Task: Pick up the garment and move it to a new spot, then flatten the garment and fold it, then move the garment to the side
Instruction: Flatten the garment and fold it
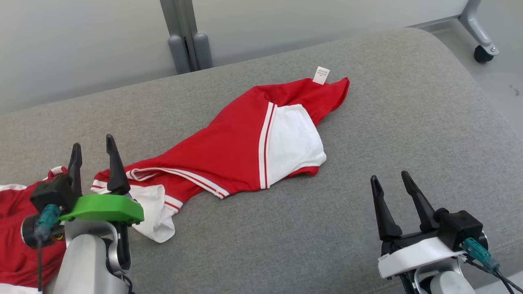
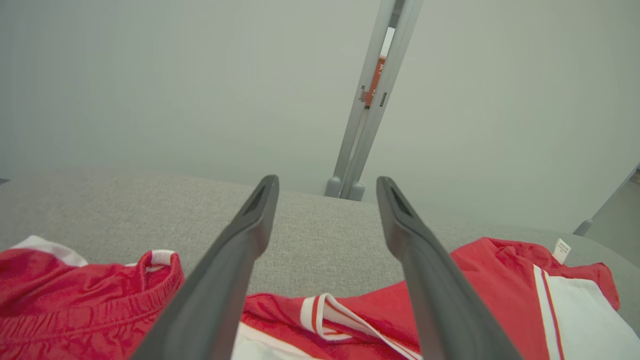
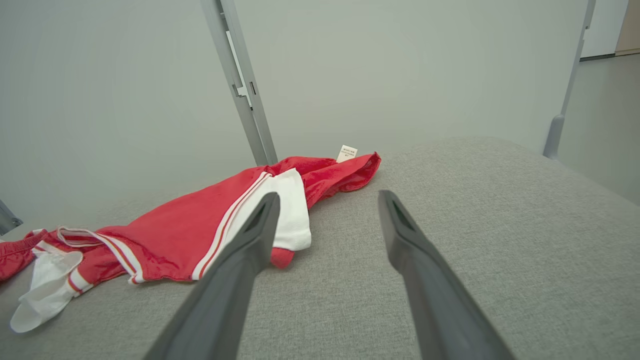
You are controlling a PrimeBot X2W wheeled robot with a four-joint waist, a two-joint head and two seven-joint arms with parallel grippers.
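Observation:
A red garment [image 1: 229, 151] with white panels and stripes lies crumpled and stretched diagonally across the grey cushion [image 1: 367, 122], its white label [image 1: 321, 75] at the far end. My left gripper [image 1: 93, 150] is open just above the garment's near left end, nothing between its fingers; in the left wrist view the garment [image 2: 500, 295] lies below the left gripper [image 2: 326, 186]. My right gripper [image 1: 393, 181] stands open over bare cushion, to the right of the garment. The right wrist view has the garment [image 3: 200, 230] ahead and left of the right gripper [image 3: 327, 200].
A second red piece with an elastic waistband [image 1: 16, 228] lies at the cushion's left edge beside my left arm. Behind the cushion stand pale partition panels with a grey post [image 1: 186, 32]. A castor foot [image 1: 483, 53] sits on the floor at the far right.

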